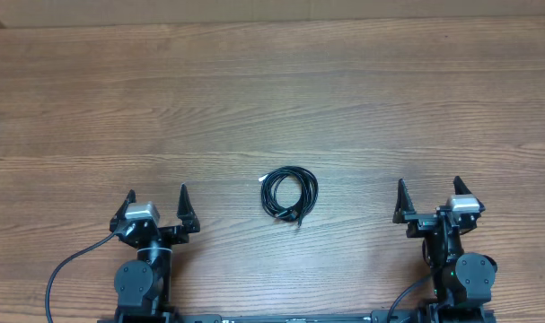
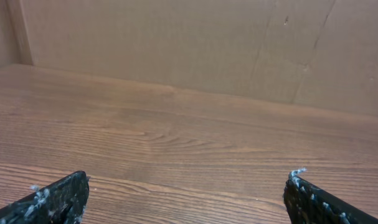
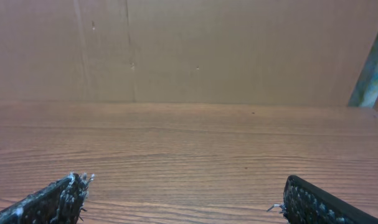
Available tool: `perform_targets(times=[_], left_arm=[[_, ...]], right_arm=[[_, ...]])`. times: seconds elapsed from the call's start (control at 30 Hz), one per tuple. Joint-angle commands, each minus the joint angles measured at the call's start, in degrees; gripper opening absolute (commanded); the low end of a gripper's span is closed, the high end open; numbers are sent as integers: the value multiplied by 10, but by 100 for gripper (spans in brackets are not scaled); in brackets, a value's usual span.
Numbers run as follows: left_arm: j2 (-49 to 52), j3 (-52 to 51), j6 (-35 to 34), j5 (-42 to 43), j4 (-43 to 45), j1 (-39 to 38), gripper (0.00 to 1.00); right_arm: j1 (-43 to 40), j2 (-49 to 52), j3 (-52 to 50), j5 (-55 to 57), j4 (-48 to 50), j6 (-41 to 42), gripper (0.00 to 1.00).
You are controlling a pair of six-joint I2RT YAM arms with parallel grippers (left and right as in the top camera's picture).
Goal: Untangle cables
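Note:
The cables (image 1: 289,194) lie as one small coiled black bundle on the wooden table (image 1: 272,99), near the middle, with a pale tip at the bundle's upper left. My left gripper (image 1: 157,195) stands open to the bundle's left, nothing between its fingers. On the other side, my right gripper (image 1: 428,186) is open too, and equally far from the bundle. In the left wrist view the left gripper (image 2: 187,179) frames only bare wood. The right wrist view shows the right gripper (image 3: 185,180) wide apart over bare wood. Neither wrist view catches the cables.
A brown cardboard wall (image 2: 195,43) rises at the table's far edge; the same cardboard wall (image 3: 189,50) fills the top of the right wrist view. Thick black arm wiring (image 1: 70,265) loops out from the left arm base at the near edge.

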Motion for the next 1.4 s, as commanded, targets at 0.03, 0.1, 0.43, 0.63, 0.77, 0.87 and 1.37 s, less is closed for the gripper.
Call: perform_targets(times=[0.03,0.1,0.43,0.63,0.77,0.87,1.37], left_arm=[[-2,-2,-5,-7,0,0,99],[-2,-2,-5,-7,0,0,100],[-2,-2,-5,-7,0,0,99],[-2,-2,-5,-7,0,0,100],[-2,-2,-5,-7,0,0,100],[-2,-2,-5,-7,1,0,100],[-2,-2,-6,40,12,0,100]], right_arm=[[-2,-6,-6,5,3,-1,100],[-2,-6,-6,5,3,-1,100],[-2,-6,-6,5,3,-1,100],[-2,-6,-6,-39,7,0,100],[-2,-6,-6,-41,7,0,100],[-1,-6,-6,-88,13,2,100],[-2,-6,0,-349,155,119,100]])
